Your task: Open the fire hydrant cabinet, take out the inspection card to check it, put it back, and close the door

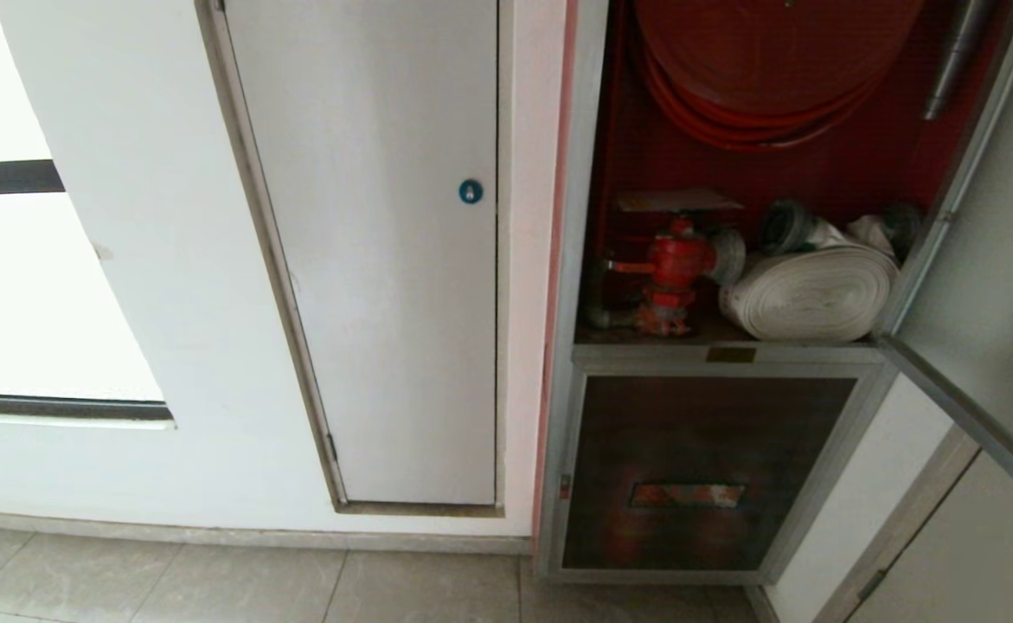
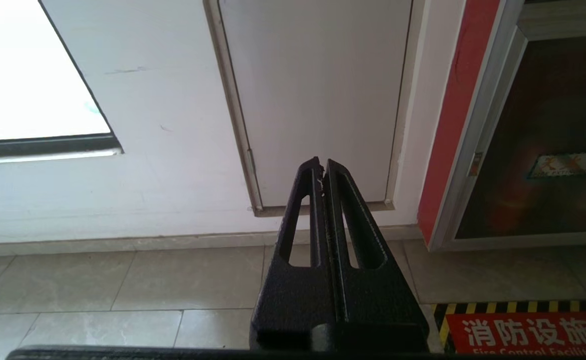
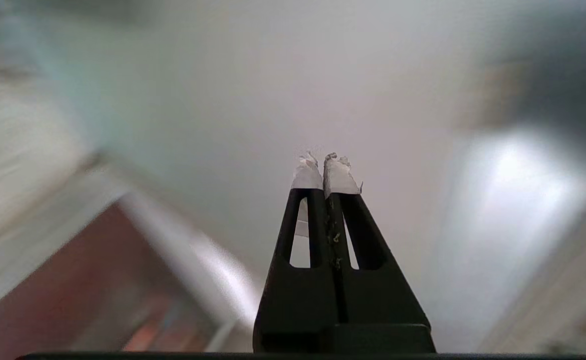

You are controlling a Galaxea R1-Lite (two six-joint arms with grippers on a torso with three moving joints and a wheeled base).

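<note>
White wall fills the left of the head view, with a plain white panel [image 1: 376, 260] bearing a small blue round lock [image 1: 471, 191], and right of it the fire hydrant cabinet [image 1: 568, 260] stands open, its red interior showing a coiled red hose [image 1: 757, 95], a red valve [image 1: 675, 268], a rolled white hose [image 1: 809, 294] and a flat card-like sheet [image 1: 677, 202] lying above the valve. The door [image 1: 982, 285] is swung wide at the far right. The left gripper [image 2: 323, 164], fingers pressed together and empty, hangs low over the tiled floor [image 2: 122, 285] near the white panel, while the right gripper [image 3: 323, 159], its white-tipped fingers also together and holding nothing, points at a blurred pale surface
</note>
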